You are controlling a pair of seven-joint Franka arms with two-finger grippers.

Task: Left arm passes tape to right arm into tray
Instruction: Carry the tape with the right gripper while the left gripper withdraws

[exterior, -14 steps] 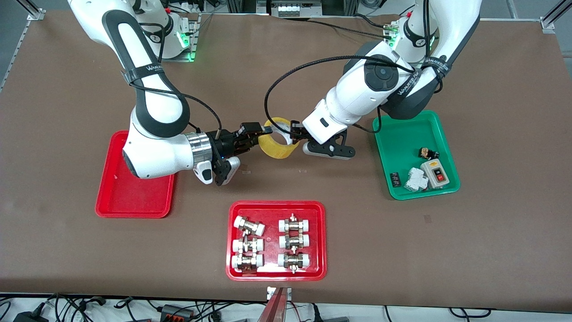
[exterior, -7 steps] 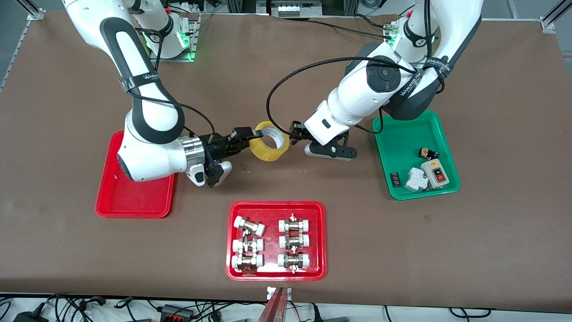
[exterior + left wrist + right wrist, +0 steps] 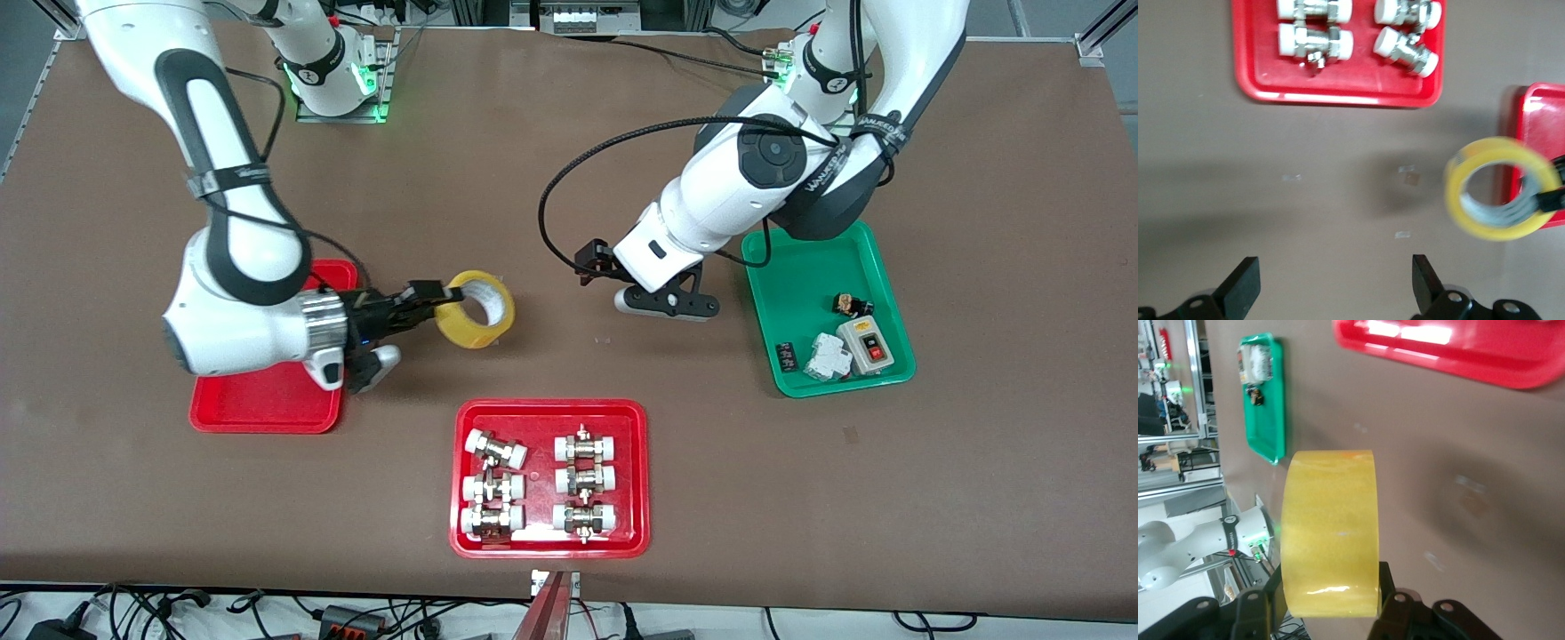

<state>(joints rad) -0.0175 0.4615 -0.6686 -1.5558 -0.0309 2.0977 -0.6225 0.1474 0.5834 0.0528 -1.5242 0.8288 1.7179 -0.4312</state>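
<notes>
My right gripper (image 3: 433,293) is shut on the rim of the yellow-amber tape roll (image 3: 481,309) and holds it upright above the table, just off the edge of the plain red tray (image 3: 267,404). In the right wrist view the tape (image 3: 1331,533) sits between the shut fingers of the right gripper (image 3: 1328,603). My left gripper (image 3: 589,264) is open and empty over the middle of the table, a clear gap away from the tape. In the left wrist view the left gripper (image 3: 1335,287) is spread wide over bare table, with the tape (image 3: 1501,189) farther off beside the plain red tray (image 3: 1545,113).
A red tray of metal-and-white pipe fittings (image 3: 549,418) lies nearer the front camera, at mid-table. A green tray (image 3: 800,293) with small electrical parts lies toward the left arm's end, under the left arm's elbow. The right arm's wrist hangs over the plain red tray.
The left gripper let go of the tape and drew back a little. The right arm carried the tape away from it toward the plain red tray.
</notes>
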